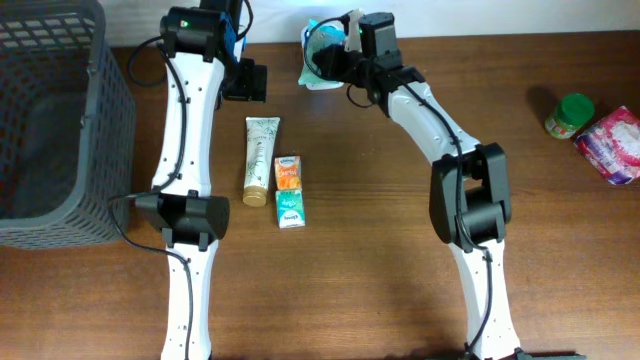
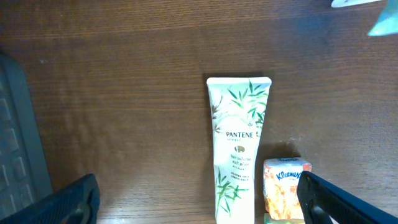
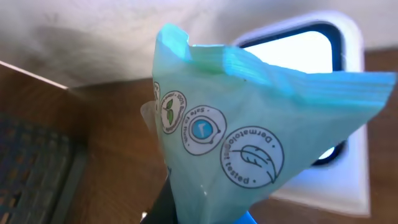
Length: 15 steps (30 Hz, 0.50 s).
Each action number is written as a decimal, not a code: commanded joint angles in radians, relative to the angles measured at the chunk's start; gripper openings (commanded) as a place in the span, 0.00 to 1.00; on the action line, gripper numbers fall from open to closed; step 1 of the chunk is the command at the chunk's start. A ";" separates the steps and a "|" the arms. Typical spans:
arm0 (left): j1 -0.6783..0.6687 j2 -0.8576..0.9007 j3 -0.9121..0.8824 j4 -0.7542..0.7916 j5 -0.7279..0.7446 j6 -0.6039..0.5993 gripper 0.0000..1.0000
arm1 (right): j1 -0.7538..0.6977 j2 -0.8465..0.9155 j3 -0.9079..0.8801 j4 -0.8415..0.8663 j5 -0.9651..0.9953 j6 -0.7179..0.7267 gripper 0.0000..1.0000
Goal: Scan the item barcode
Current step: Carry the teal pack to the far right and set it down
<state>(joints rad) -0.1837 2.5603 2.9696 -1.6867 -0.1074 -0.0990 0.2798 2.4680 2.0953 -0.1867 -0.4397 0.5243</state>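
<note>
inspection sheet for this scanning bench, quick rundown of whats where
surface: wooden table, dark brown
job's things: teal pouch held over the white-framed scanner window
clutter: Pantene tube, tissue packs, green-lidded jar, pink pack
claws: left claw open, above the table by the tube; right claw shut on the teal pouch
cables: black cable looping near the basket
surroundings: grey basket at the table's left end

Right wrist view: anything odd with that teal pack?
Nothing torn or spilled. The teal pack is bunched and creased at the bottom, where the right fingers pinch it. It hangs tilted in front of the scanner window. That looks like grip crumpling, not damage.
</note>
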 commanded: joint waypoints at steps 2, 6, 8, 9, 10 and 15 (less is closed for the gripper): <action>0.001 0.000 0.008 -0.001 0.007 -0.010 0.99 | -0.124 -0.163 0.050 -0.192 0.017 0.005 0.04; 0.002 0.000 0.008 -0.002 0.007 -0.010 0.99 | -0.320 -0.318 0.050 -0.513 0.083 0.005 0.04; 0.002 0.000 0.008 -0.001 0.007 -0.010 0.99 | -0.429 -0.366 0.050 -0.658 0.108 0.014 0.04; 0.002 0.000 0.008 -0.002 0.007 -0.010 0.99 | -0.499 -0.385 0.050 -0.740 0.113 0.025 0.04; 0.002 0.000 0.008 -0.001 0.007 -0.010 0.99 | -0.542 -0.389 0.050 -0.795 0.119 0.036 0.04; 0.004 0.000 0.008 -0.001 0.007 -0.010 0.99 | -0.802 -0.380 0.045 -1.161 0.348 0.039 0.04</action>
<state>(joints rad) -0.1837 2.5603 2.9696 -1.6875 -0.1074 -0.0990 -0.4656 2.0968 2.1399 -1.2865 -0.2367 0.5541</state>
